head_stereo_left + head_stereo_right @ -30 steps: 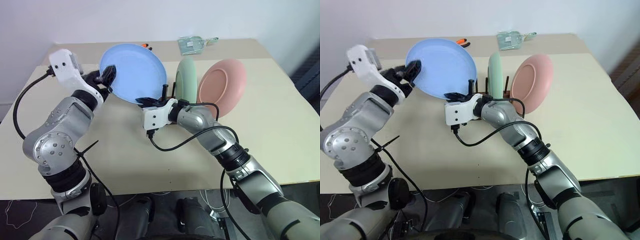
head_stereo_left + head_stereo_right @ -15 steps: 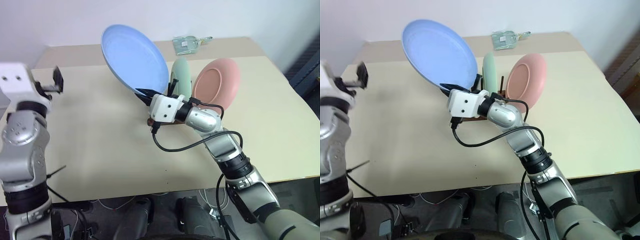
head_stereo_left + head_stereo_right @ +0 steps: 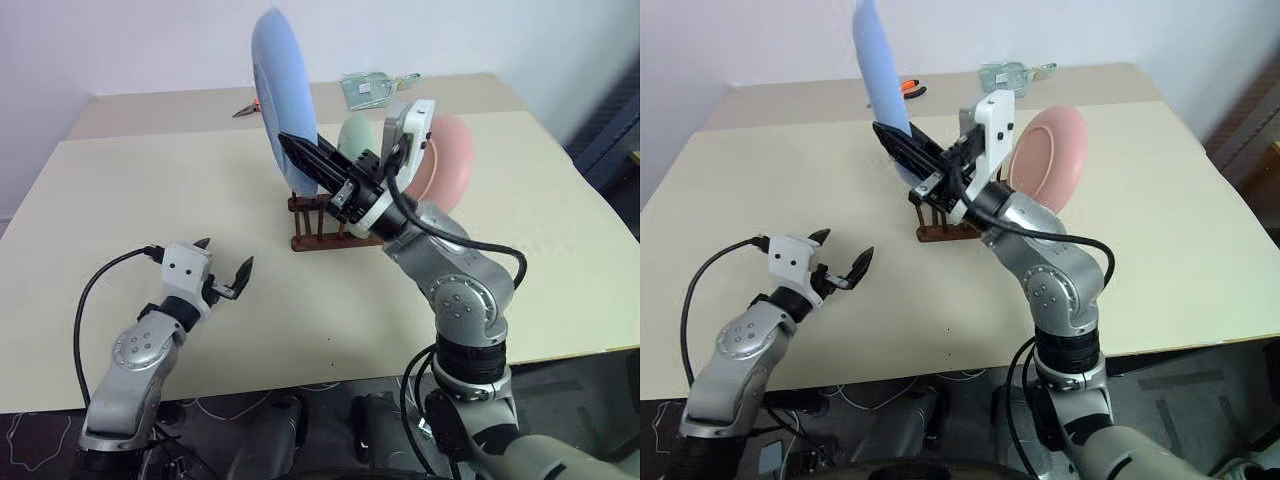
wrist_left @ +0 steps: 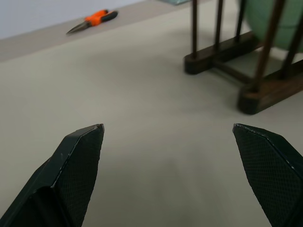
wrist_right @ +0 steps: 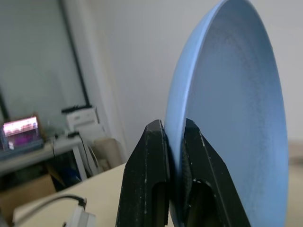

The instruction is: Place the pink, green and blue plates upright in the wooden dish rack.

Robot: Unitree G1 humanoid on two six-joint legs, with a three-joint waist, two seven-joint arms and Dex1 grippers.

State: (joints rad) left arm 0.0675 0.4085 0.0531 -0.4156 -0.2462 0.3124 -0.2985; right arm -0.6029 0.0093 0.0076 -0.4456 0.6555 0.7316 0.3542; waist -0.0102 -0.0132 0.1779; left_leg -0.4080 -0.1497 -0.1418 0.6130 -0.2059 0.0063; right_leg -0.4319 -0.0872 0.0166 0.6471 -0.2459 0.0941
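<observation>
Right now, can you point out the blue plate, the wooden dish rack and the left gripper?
blue plate (image 3: 283,95): left eye view, its upper face.
wooden dish rack (image 3: 316,240): left eye view, front base rail.
left gripper (image 3: 224,265): left eye view, between open fingertips.

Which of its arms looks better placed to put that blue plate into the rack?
The right. Its gripper is clamped on the blue plate's rim, holding it upright just above the wooden dish rack. The left gripper is open, low over the table, holding nothing.
</observation>
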